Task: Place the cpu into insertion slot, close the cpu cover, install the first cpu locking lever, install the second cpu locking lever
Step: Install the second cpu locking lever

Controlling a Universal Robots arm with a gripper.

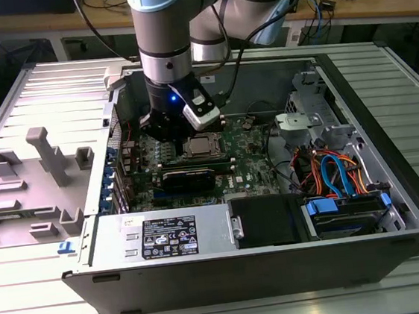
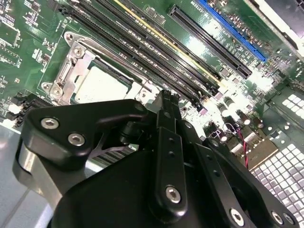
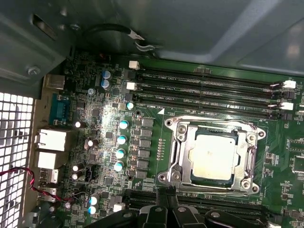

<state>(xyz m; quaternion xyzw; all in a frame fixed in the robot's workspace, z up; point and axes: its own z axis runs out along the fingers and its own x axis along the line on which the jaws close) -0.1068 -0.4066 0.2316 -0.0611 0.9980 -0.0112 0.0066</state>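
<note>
cpu (image 3: 212, 156) sits in insertion slot (image 3: 175, 156) | cpu cover (image 3: 248, 153) seems closed over it; levers, I cannot tell | tool (image 2: 164, 102) hovers at slot's 9 o'clock edge, fingers pressed together, holding nothing

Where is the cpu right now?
The cpu sits in the insertion slot on the motherboard, beside the long memory slots, close to the claw in the exterior view.

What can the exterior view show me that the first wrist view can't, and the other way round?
Exterior view alone: the whole open computer case, the robot arm reaching down into it, and the grey tray at the exterior view's left. First wrist view alone: small capacitors and the cpu cover framing the chip. Both share the cpu seated in the insertion slot.
</note>
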